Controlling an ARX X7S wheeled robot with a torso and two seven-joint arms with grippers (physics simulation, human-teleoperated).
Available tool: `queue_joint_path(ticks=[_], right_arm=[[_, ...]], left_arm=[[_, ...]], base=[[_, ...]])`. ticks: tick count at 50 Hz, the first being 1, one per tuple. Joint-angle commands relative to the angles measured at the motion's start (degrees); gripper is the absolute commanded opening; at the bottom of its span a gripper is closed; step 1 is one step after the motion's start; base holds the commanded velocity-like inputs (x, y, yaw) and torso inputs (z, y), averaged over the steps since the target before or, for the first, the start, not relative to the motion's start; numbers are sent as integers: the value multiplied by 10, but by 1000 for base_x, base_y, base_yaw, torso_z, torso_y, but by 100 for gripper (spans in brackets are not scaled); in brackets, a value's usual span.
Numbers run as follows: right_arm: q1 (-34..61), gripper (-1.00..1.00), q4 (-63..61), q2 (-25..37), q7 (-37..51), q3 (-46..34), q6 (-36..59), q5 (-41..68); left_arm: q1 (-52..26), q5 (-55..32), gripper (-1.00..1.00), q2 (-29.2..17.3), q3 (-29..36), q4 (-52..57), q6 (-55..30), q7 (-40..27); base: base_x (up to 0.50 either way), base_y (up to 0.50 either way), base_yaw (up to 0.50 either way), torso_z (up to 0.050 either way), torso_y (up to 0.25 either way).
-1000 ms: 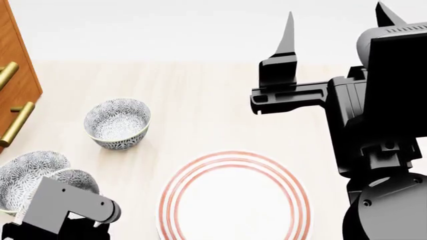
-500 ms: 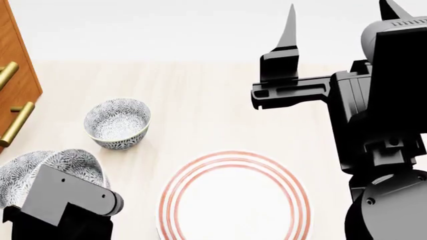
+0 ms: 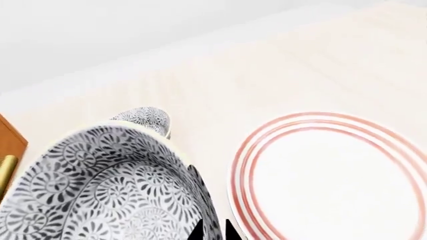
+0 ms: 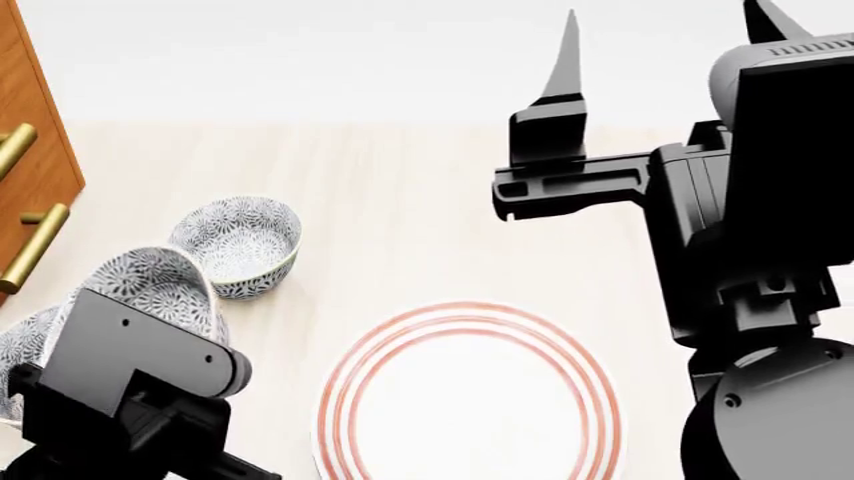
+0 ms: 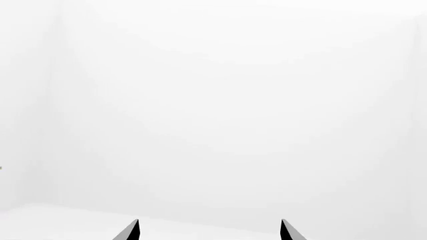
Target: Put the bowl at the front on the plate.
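The bowl (image 4: 144, 283), white with a blue-grey flower pattern, is held off the table at the left in the head view. My left gripper (image 3: 215, 233) is shut on its rim, one finger inside and one outside the wall of the bowl (image 3: 100, 190). The plate (image 4: 461, 312), white with red rings, lies on the table to the right of the bowl and lower, with nothing on it; the left wrist view shows the plate (image 3: 248, 150) beside the held bowl. My right gripper (image 4: 667, 35) is raised high at the right, open, holding nothing (image 5: 210, 231).
A second patterned bowl (image 4: 243, 243) stands on the table just behind the held one, also in the left wrist view (image 3: 143, 116). A third bowl (image 4: 19, 340) sits at the left edge. A wooden cabinet (image 4: 27, 130) with brass handles (image 4: 34, 245) stands at the far left.
My left gripper has lifted the bowl up from beside the leftmost bowl and carried it a little right. The right arm shifted only slightly.
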Motion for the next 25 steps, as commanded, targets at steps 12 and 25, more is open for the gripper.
queue_joint_path(ticks=[12,25], right_arm=[[3,100,2,0,0,-10,-5,0],[0,100,4,2,0,-14,-11,-3]], left_arm=[[-58,29,-100,-2,13,-7,-1,34],[-87,59,-100,1,36,-28,7,75]], base=[[0,0,0,0,0],[0,0,0,0,1]])
